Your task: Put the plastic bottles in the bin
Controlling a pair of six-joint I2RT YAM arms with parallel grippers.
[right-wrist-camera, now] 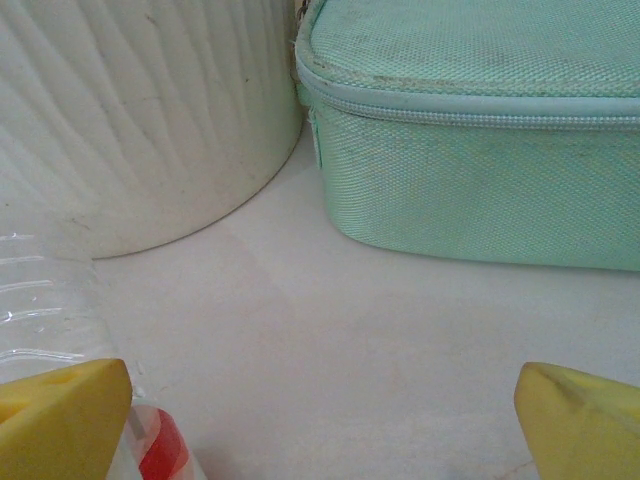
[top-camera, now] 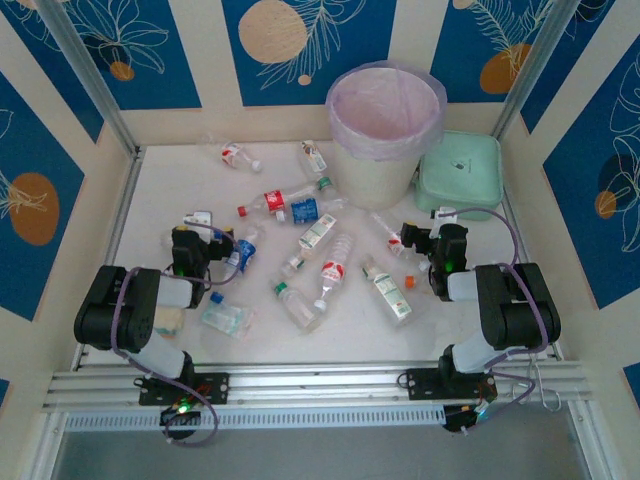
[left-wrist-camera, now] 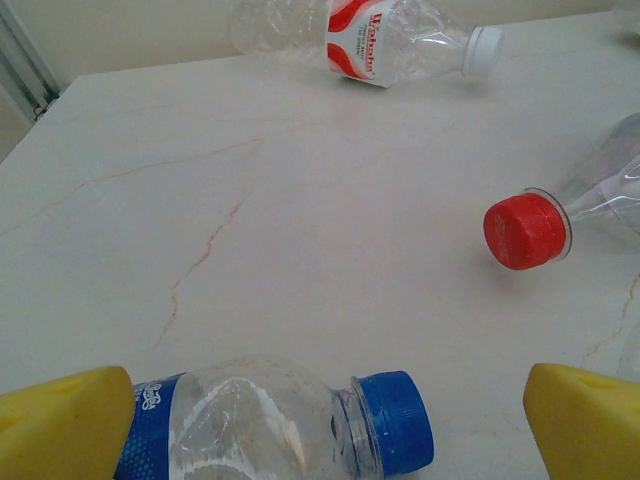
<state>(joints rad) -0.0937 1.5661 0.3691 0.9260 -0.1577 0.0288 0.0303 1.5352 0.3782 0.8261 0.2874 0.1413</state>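
Left gripper (left-wrist-camera: 322,428), empty and wide like right gripper (right-wrist-camera: 320,425), frames the blue-capped bottle (left-wrist-camera: 270,420); next we should lower and close

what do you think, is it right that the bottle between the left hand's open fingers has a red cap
Not quite: the left wrist view shows the bottle between the left hand's open fingers has a blue cap, not red.
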